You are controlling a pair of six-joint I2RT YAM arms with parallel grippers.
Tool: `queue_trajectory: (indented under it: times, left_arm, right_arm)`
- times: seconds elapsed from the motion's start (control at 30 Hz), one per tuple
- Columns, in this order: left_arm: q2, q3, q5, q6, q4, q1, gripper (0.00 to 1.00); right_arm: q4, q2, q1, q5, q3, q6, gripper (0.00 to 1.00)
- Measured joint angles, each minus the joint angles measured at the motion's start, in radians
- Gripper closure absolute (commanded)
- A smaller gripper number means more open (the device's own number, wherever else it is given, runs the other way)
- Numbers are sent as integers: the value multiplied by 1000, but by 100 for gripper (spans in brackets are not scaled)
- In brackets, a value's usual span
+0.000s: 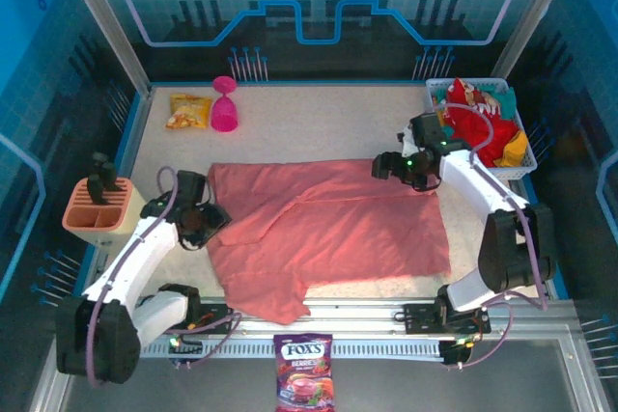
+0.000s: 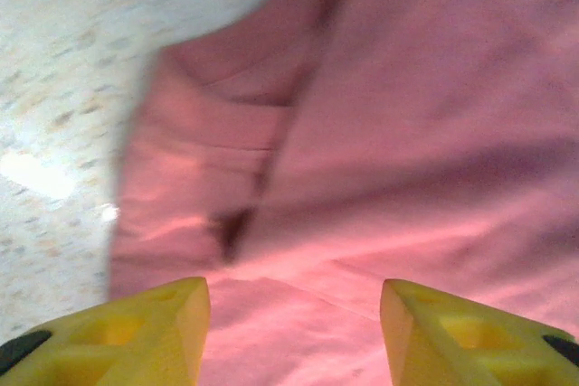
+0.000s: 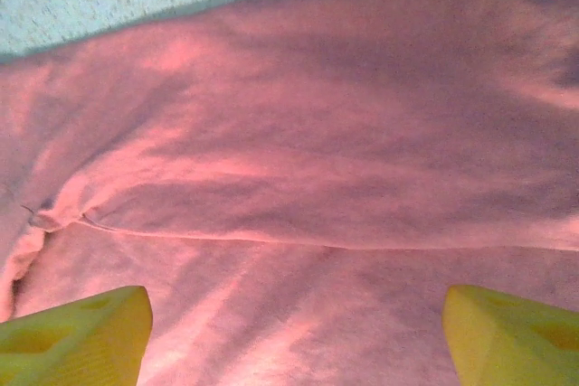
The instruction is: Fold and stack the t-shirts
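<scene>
Two t-shirts are counted: one salmon-pink t-shirt point(image 1: 328, 224) in the middle of the frame and one red t-shirt point(image 1: 478, 123) at the upper right. One white basket point(image 1: 502, 84) is seen at the upper right. One magenta goblet point(image 1: 224, 105) and one orange-yellow snack packet point(image 1: 189, 110) are counted at the upper left. One purple candy bag point(image 1: 304, 371) is found at the bottom centre. One orange holder point(image 1: 97, 211) is counted at the left edge. Two grippers are counted: the left gripper point(image 1: 214, 222) and the right gripper point(image 1: 384, 167).

Cool blue light; blurry salmon-pink t-shirt point(image 2: 407, 133)
</scene>
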Motion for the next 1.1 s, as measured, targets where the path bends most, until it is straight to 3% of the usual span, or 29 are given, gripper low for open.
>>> queue_trajectory:
  times: [0.23, 0.4, 0.5, 0.73, 1.1]
  left_arm:
    - [177, 180, -100, 7, 77, -311, 70]
    - [407, 307, -166, 30, 95, -471, 82]
    - [534, 387, -183, 54, 98, -530, 83]
    - [721, 477, -210, 140, 74, -540, 85]
    - [752, 484, -226, 226, 47, -447, 85]
  right_arm:
    - [-10, -68, -98, -30, -31, -3, 16]
    - [-17, -82, -123, -63, -45, -4, 16]
    - [-23, -94, -142, -80, -54, -5, 16]
    - [-30, -109, -171, -106, -58, -15, 16]
    - [-32, -111, -180, -130, -68, -15, 17]
